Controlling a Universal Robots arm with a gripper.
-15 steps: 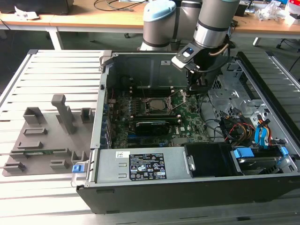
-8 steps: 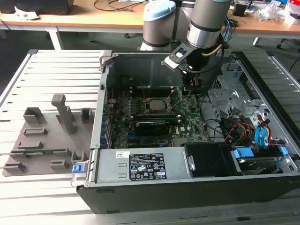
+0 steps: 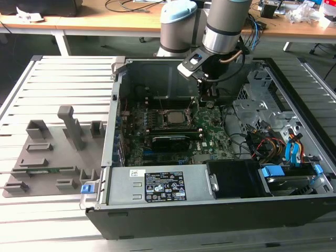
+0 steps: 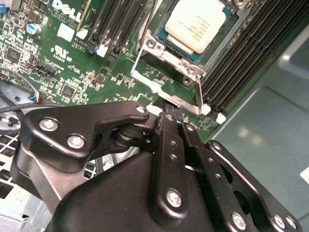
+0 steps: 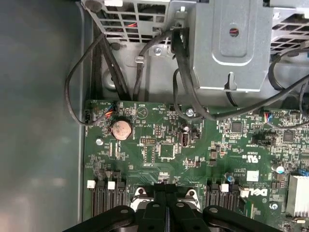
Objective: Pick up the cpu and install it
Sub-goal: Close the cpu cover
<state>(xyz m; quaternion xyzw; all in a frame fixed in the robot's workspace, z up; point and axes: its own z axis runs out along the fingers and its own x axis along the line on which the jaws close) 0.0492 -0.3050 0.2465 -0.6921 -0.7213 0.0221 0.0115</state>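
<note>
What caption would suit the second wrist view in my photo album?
Closed black pincer hangs near the motherboard socket, where the silver cpu already sits.

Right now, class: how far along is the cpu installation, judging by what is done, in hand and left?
Done: the cpu lies flat in its socket, silver plate up. In hand: nothing; the gripper, fingers shut together, sits just beside the socket. Left: perhaps locking it down; whether the thin retention lever is latched cannot be told.
</note>
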